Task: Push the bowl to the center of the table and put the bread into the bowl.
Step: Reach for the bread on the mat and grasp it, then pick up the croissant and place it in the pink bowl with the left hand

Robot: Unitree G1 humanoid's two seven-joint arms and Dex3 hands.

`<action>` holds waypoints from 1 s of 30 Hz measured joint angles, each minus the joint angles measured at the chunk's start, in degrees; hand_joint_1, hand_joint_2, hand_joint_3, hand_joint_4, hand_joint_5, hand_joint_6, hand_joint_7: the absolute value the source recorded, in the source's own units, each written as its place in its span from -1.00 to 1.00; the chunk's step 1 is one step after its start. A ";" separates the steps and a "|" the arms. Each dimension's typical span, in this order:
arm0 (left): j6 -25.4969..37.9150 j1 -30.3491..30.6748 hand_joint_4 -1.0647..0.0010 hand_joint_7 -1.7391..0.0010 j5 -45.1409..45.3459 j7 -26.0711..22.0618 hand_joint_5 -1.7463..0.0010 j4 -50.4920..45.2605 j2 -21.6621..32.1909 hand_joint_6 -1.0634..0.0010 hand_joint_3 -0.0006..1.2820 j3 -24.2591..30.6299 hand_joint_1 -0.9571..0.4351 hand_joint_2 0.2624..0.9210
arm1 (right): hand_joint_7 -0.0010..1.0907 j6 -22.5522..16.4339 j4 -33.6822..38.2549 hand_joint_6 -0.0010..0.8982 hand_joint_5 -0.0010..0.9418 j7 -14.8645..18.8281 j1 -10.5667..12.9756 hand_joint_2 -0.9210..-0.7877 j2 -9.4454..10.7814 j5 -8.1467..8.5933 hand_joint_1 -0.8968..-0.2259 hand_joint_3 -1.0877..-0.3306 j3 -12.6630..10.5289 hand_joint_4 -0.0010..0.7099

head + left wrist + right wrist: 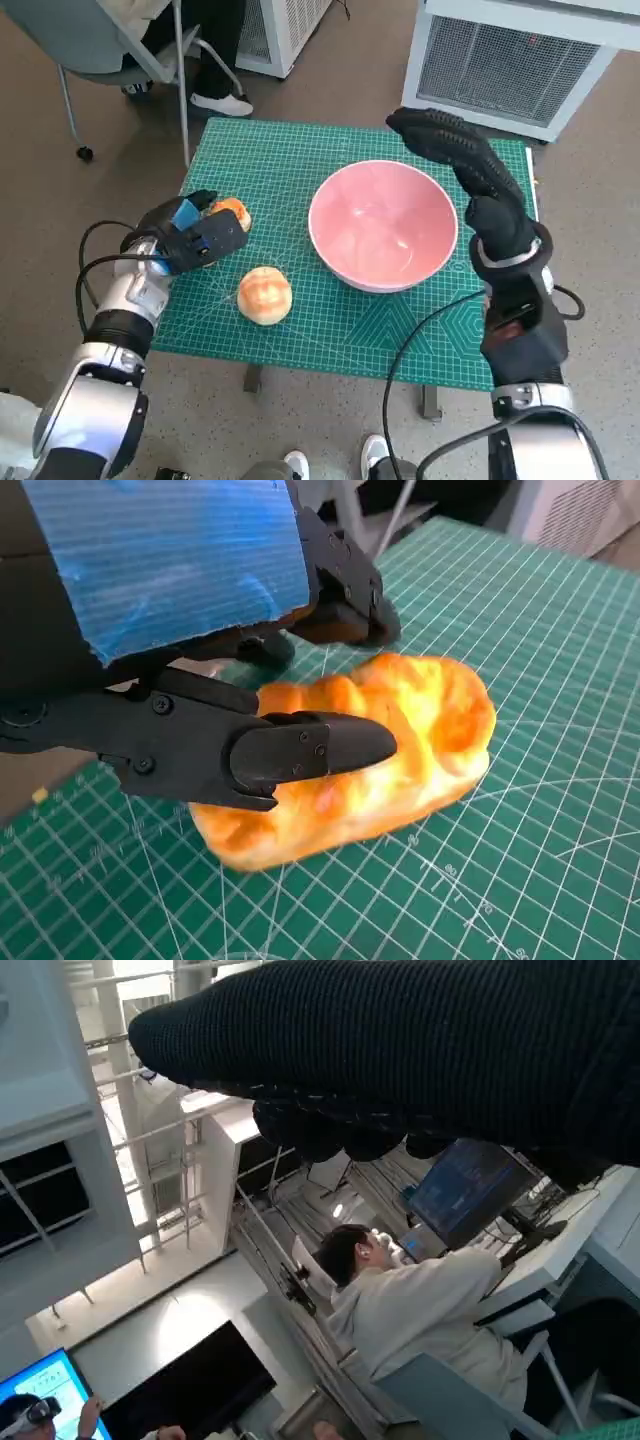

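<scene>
The pink bowl (382,225) stands upright on the green mat (300,160), right of its middle. My left hand (190,232) is at the mat's left side and grips an orange-yellow piece of bread (400,740) that still lies on the mat. One black finger (300,750) lies across its near side and the others (340,610) curl behind it. In the head view that bread (234,211) peeks out beyond the hand. My gloved right hand (460,150) hovers by the bowl's far right rim, fingers stretched out and holding nothing.
A second round bun (264,294) lies near the mat's front edge, left of the bowl. A chair (120,50) and a person's feet are beyond the far left corner. White units (510,60) stand behind the table. The right wrist view shows a seated person (420,1310).
</scene>
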 measured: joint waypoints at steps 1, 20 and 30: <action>-0.54 -0.02 -0.32 -0.11 -0.08 0.00 -0.42 0.03 0.16 -0.24 -0.90 0.01 0.37 0.99 | -0.96 0.12 -0.04 -0.31 -1.00 0.00 0.07 -1.00 -0.01 0.02 -0.16 -0.26 0.00 -0.29; -5.42 1.56 -0.32 -0.31 -4.47 -3.11 -0.40 -3.20 2.51 -0.08 -0.86 0.99 0.38 1.00 | -0.96 0.40 0.34 -0.33 -1.00 -0.01 0.38 -1.00 0.05 0.16 -0.11 -0.25 0.03 -0.29; -5.20 6.68 -0.36 -0.34 -6.66 -6.35 -0.38 -13.68 4.00 -0.02 -0.85 2.27 0.38 1.00 | -0.96 0.29 0.77 -0.33 -1.00 -0.02 0.37 -1.00 0.17 0.19 -0.10 -0.25 0.03 -0.29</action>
